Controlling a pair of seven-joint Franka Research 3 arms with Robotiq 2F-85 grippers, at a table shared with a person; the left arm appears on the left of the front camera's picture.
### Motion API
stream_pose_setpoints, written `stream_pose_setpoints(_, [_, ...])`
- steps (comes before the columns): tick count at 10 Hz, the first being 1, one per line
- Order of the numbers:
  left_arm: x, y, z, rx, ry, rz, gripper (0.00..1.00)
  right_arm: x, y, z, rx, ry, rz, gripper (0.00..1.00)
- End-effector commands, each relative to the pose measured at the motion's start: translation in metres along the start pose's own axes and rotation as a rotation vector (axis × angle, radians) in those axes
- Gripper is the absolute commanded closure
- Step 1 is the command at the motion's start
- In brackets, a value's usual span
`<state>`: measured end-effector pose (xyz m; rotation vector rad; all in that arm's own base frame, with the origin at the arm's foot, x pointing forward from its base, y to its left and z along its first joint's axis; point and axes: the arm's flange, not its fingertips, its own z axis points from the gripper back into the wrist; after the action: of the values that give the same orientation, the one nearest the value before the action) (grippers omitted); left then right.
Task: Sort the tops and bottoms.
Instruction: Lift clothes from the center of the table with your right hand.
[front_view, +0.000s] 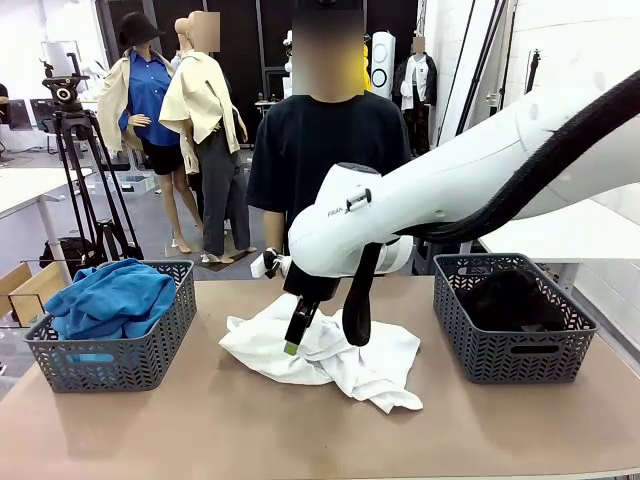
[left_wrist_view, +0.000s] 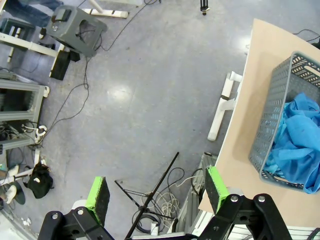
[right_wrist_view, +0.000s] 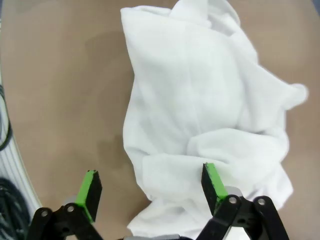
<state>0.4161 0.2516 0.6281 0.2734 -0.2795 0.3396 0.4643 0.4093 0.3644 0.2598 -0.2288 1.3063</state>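
Your tan table (front_view: 200, 420) carries 2 grey mesh baskets: the left basket (front_view: 150, 345) holds the blue tops (front_view: 112, 298), the right basket (front_view: 560, 345) holds the black bottoms (front_view: 508, 300), its folds hard to read. Between them lies 1 white top (front_view: 375, 365), partly hidden by the right gripper (right_wrist_view: 150, 187), jaws spread above it. The left gripper (left_wrist_view: 157, 197) gapes empty beyond the table's left edge.

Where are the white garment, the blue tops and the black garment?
white garment (front_view: 380, 365), front view, right half of the cloth.
blue tops (front_view: 115, 297), front view, top of the pile.
black garment (front_view: 510, 298), front view, its middle.
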Motion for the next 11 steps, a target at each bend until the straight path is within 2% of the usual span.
stream_pose_setpoints(1, [-0.001, 0.002, 0.001, 0.013, 0.0, -0.003, 0.0, 0.005, -0.007, -0.012, 0.05, 0.036, -0.001, 0.0])
stream_pose_setpoints(5, [-0.001, 0.002, 0.001, 0.013, 0.0, -0.003, 0.0, 0.011, -0.007, -0.05, 0.054, 0.147, -0.002, 0.0])
stream_pose_setpoints(10, [-0.001, 0.002, 0.001, 0.013, 0.0, -0.003, 0.0, 0.014, -0.01, -0.077, 0.054, 0.209, 0.001, 0.0])
stream_pose_setpoints(11, [-0.001, 0.002, 0.001, 0.013, 0.0, -0.003, 0.0, 0.015, -0.01, -0.077, 0.05, 0.214, -0.001, 0.19])
